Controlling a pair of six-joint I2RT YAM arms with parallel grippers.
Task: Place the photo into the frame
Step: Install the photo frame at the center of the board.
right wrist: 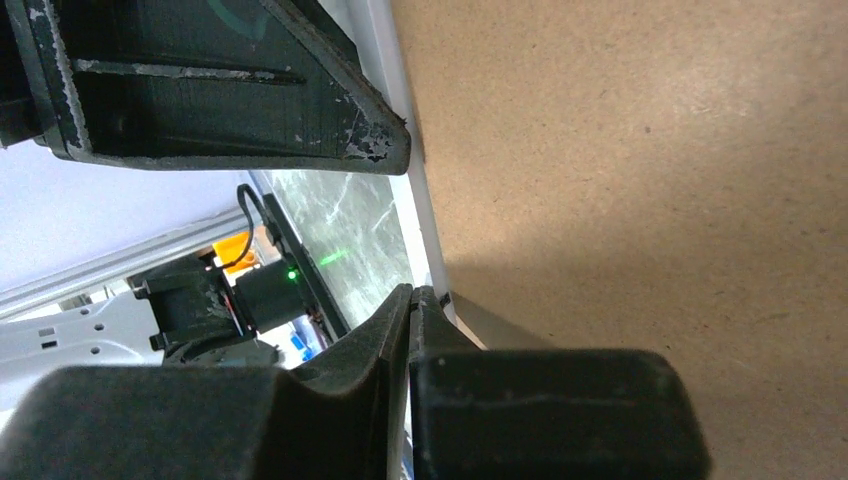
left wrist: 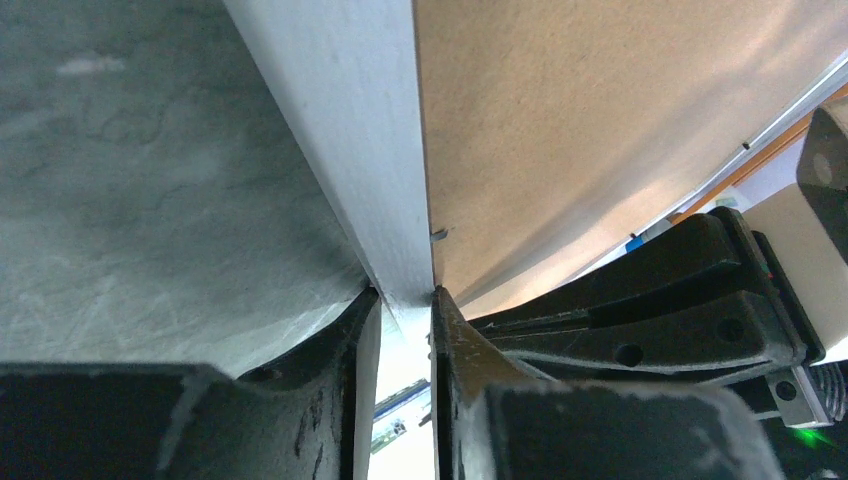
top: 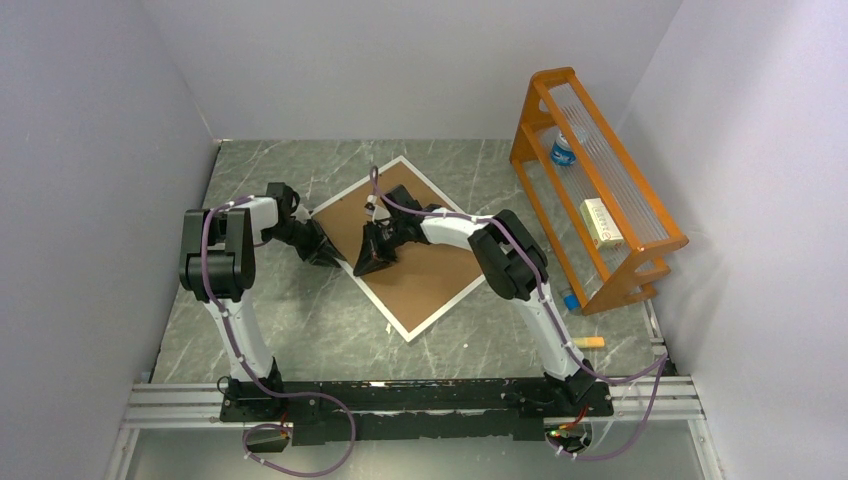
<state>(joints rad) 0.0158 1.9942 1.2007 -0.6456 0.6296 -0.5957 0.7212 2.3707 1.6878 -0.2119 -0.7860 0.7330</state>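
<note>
Top view: we see the frame (top: pixel 440 312) lying flat and turned diagonally on the table (top: pixel 300 320), with the brown board (top: pixel 430 275) facing up inside its white border. The left gripper (top: pixel 328 252) sits at the frame's left edge. The right gripper (top: pixel 372 258) is just beside it, over the board near that same edge. The two are close but apart. An orange rack (top: pixel 640 283) stands at the right wall, well apart from the frame, with a bottle (top: pixel 563 150) and a small box (top: pixel 602 222) on its shelves.

Left wrist: we see the white border run straight down into the tips. One finger (left wrist: pixel 350 350) is on the table side and the other on the board side, and both press the rail. So we call the left gripper clamped on the frame's edge. The right gripper's black body lies low over the board to the right.

Right wrist: the fingers (right wrist: pixel 380 340) are pinched together with only a hairline slit, right where the border meets the board. We mark this gripper clenched, but we cannot tell whether anything thin is caught in it. The left gripper's finger shows at the top, against the border.
</note>
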